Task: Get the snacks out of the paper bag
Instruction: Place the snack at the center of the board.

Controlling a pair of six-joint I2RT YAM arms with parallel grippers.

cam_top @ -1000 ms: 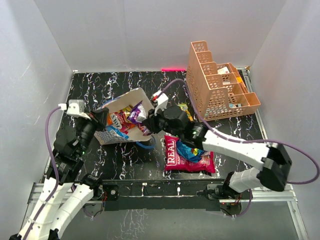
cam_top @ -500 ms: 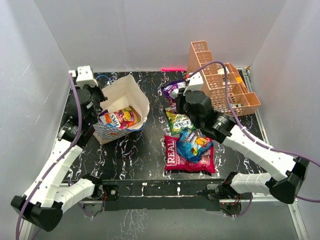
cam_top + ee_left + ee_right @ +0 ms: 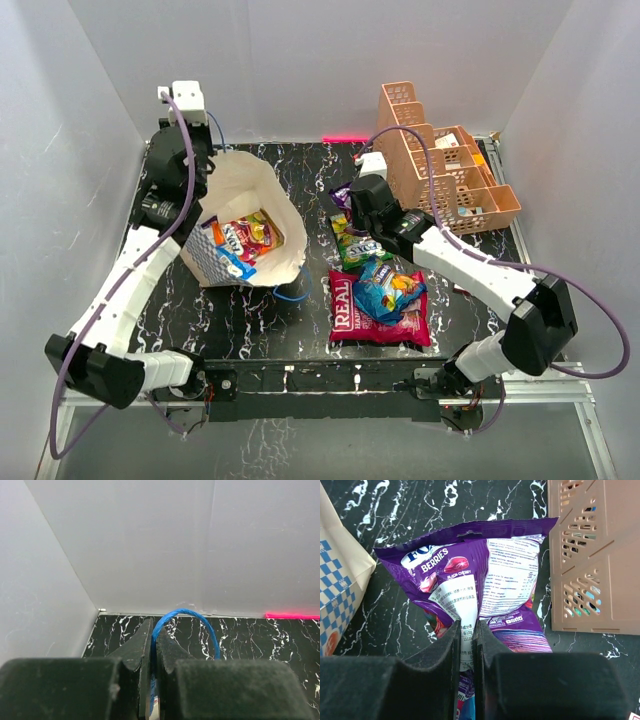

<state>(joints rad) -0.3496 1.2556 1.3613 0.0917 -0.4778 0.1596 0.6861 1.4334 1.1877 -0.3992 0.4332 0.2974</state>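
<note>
The left gripper [image 3: 153, 632], clamped shut on the blue handle [image 3: 186, 613], has hauled the paper bag [image 3: 240, 185] upright at the back left, and several snacks [image 3: 245, 238] still sit inside it, below the gripper. The right gripper [image 3: 466, 626] has carried a purple packet [image 3: 470, 560], pinched in its jaws, out over the table [image 3: 270, 310]. It is now beside the orange rack [image 3: 592, 555], behind the red bag [image 3: 345, 315] already out.

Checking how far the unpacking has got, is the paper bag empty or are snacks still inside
Not empty. The top view looks into the open mouth of the paper bag, and several colourful packets lie inside.
</note>
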